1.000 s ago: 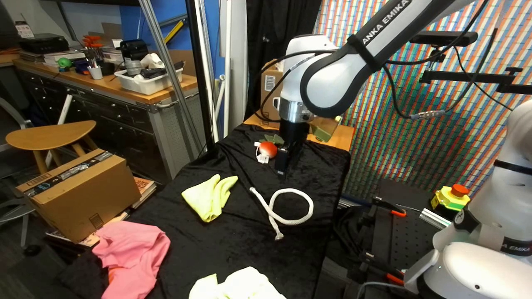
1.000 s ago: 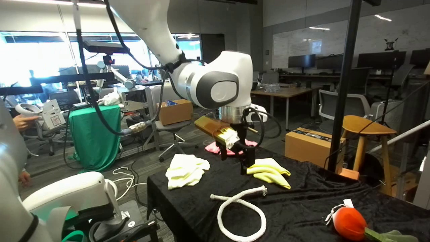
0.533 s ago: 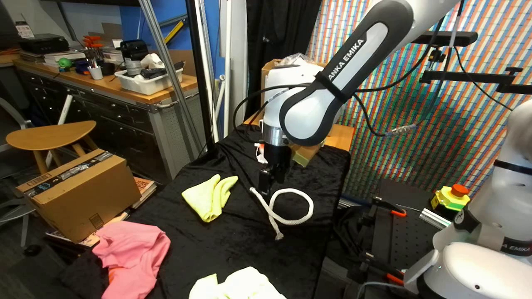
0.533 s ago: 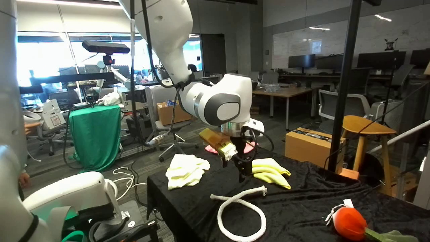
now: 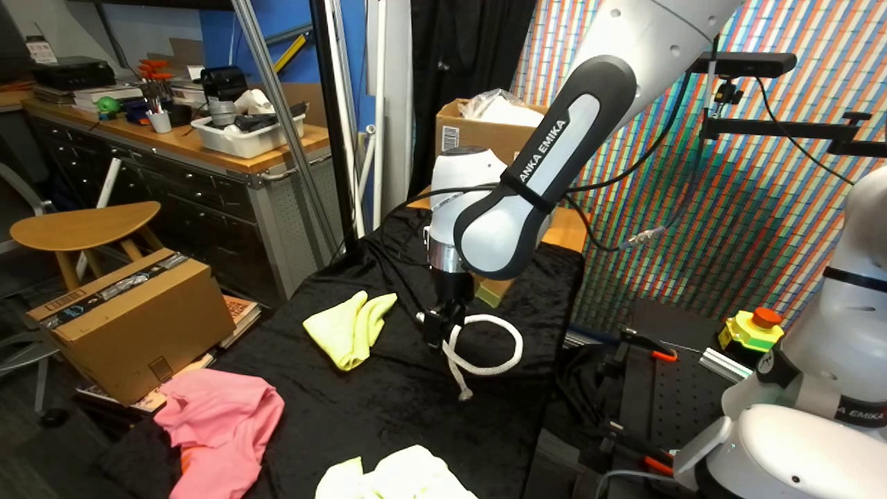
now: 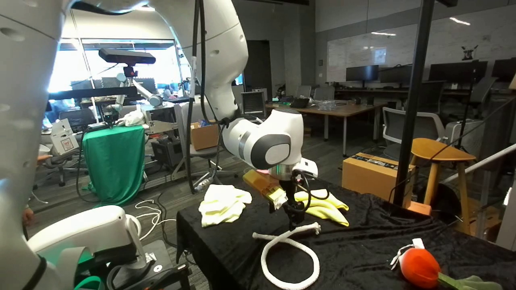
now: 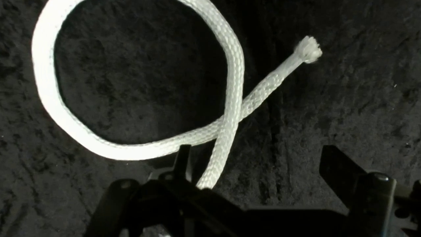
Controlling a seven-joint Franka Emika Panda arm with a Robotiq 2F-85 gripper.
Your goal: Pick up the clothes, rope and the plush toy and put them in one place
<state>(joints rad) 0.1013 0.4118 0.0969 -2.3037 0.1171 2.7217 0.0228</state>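
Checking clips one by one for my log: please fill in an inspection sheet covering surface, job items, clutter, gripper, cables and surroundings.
Surface: black cloth, wrinkled.
Job items: rope looped across itself; plush toy lying on its side; pink cloth, yellow cloth and pale cloth lying apart, not gathered.
Clutter: cardboard box and books beside the black cloth.
Gripper: open, part of the rope showing between its jaws in the wrist view; contact cannot be told.
Cables: black cable hanging in a loop beside the arm.
Surroundings: wooden stool, yellow box with a red button, green drape.
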